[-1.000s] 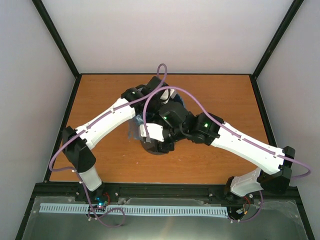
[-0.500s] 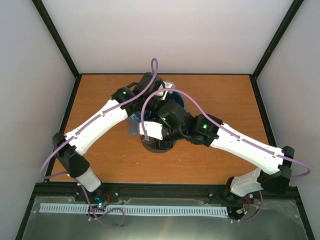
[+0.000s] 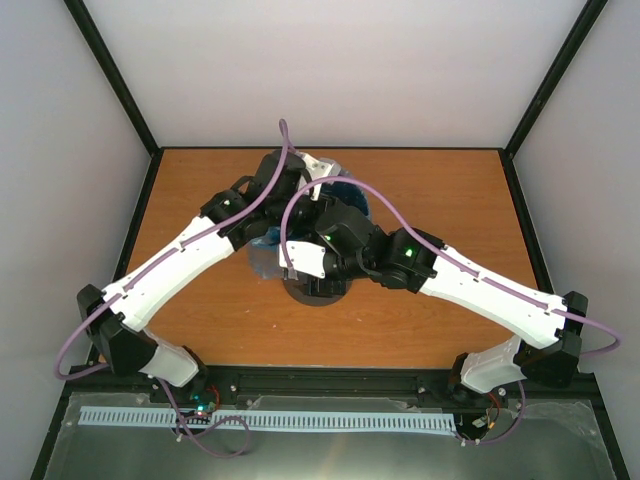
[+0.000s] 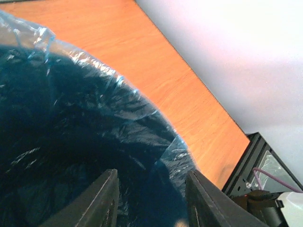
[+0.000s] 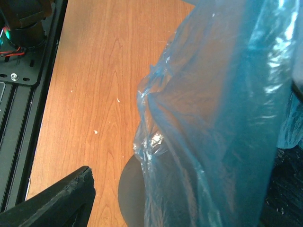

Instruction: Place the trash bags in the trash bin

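One trash bin [image 3: 318,293], one trash bag [image 3: 350,195], two arms, two hands

The bin stands about mid-counter and both arms meet over it, so most of it is hidden from above. The light-blue bag sits on the bin. In the left wrist view its wrinkled film sinks into the dark mouth and its crinkled edge stands up around it. In the right wrist view a sheet of it hangs down the outside over the grey wall.

The left hand [image 4: 151,176] hovers at the bag's edge with its fingers [image 4: 106,198] spread, the film showing in the gap between them. Of the right hand [image 3: 318,270] only one finger [image 5: 61,198] shows, beside the draped film, so I cannot tell how it stands.

The orange wooden counter [image 3: 440,190] lies bare to the left and right of the bin. A black frame [image 3: 130,95] edges the counter, and plain white walls [image 3: 340,70] close it in on three sides
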`<state>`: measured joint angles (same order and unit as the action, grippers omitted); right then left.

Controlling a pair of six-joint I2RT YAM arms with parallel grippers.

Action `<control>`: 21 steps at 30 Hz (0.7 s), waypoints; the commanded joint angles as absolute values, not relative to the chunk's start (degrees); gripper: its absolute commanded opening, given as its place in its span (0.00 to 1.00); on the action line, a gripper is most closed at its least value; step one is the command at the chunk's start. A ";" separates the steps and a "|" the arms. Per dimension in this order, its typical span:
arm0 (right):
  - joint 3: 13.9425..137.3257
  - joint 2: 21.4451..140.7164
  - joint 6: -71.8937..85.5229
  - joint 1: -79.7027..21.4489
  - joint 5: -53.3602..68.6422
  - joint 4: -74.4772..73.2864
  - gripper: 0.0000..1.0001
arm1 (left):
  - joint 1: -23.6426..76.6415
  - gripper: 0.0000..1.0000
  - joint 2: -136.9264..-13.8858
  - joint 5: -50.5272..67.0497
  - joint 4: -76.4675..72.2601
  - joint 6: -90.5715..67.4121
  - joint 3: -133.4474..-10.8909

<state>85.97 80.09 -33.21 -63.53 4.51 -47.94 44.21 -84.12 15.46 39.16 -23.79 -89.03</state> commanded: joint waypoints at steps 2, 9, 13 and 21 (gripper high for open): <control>86.90 79.65 -32.56 -63.81 3.49 -47.66 0.67 | 44.73 0.40 -80.50 18.99 25.51 -21.65 -84.74; 88.08 79.31 -32.58 -63.81 3.32 -47.98 0.68 | 44.72 0.56 -83.63 21.54 15.59 -19.56 -84.91; 88.07 79.03 -32.51 -63.81 3.18 -48.03 0.68 | 44.28 0.59 -85.41 18.59 13.31 -18.55 -86.58; 88.74 77.72 -32.89 -63.74 0.92 -48.29 0.72 | 42.21 0.68 -89.59 18.53 8.92 -14.52 -92.78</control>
